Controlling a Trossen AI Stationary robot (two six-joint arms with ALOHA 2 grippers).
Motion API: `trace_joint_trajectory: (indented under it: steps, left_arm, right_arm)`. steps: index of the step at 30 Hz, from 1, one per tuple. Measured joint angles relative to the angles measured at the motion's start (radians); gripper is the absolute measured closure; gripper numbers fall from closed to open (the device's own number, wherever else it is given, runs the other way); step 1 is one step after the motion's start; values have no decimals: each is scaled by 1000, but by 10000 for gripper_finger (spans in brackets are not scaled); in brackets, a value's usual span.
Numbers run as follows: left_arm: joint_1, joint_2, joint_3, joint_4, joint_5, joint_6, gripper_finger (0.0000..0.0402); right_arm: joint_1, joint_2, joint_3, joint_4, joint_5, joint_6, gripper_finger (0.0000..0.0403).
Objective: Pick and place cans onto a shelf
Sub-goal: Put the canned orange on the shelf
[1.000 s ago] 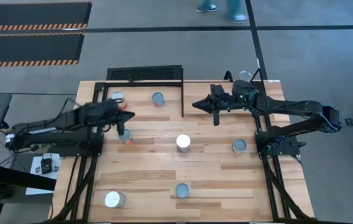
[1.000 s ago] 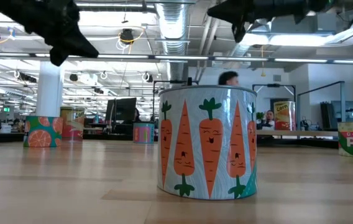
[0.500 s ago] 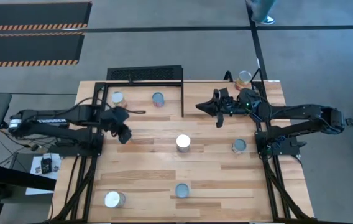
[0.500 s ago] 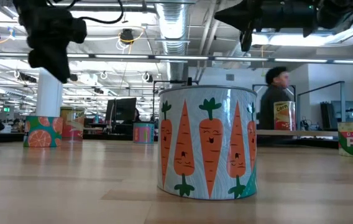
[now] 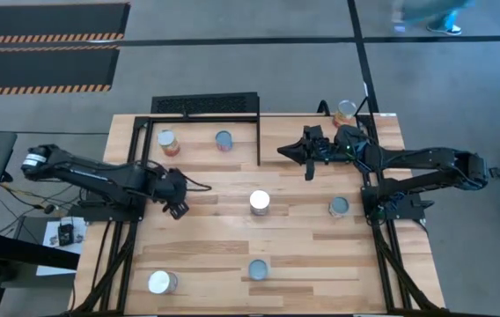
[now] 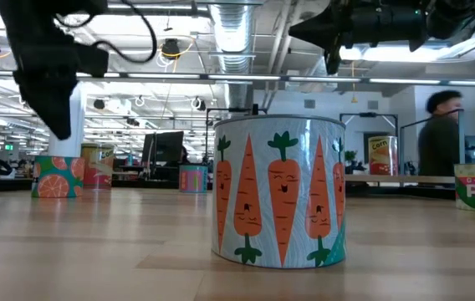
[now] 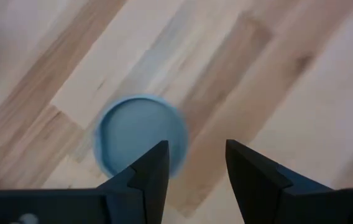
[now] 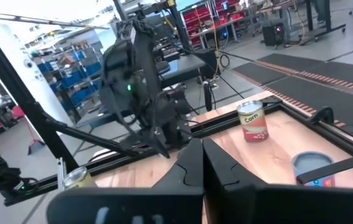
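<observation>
My left gripper [image 5: 177, 204] stands open, pointing down over a can with a blue-grey top [image 7: 140, 138]. That can stands on the table below and a little to one side of the gap [image 7: 195, 149]; the gripper hides it in the high view. My right gripper [image 5: 306, 164] is shut on nothing and hangs above the table's far right part. The shelf [image 5: 199, 154], a plank edged by black bars, lies at the far right. One can stands on it. A white-topped can [image 5: 260, 202] stands mid-table; it is behind the carrot-printed can [image 6: 279, 194] in the low view.
More cans stand at the right [image 5: 339, 206], near middle [image 5: 258, 269], near left [image 5: 162, 282] and far left. A black grate [image 5: 204, 105] lies beyond the table's far left part. A person [image 6: 440, 134] walks in the room behind the table.
My left gripper has drawn back from the far left toward the table's near edge and come down. It now stands over the can just in front of the far left cans. My right arm has hardly moved.
</observation>
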Motion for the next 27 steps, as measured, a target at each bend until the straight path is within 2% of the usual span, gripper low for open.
trace_joint_trajectory:
  steps: [8,15,18,21,27]
  left_arm:
    - [4,86,-50,67,-14,-8,260]
    - [30,117,-108,142,-15,36,313]
    - [34,98,-89,139,2,89,352]
    - [36,83,-41,161,64,164,391]
    - [15,105,53,259,155,338,398]
  right_arm:
    - [0,0,0,0,2,-2,395]
    - [0,0,0,0,2,-2,394]
    - [0,0,0,1,2,-2,394]
    - [0,0,0,1,2,-2,394]
    - [0,0,0,2,2,-1,394]
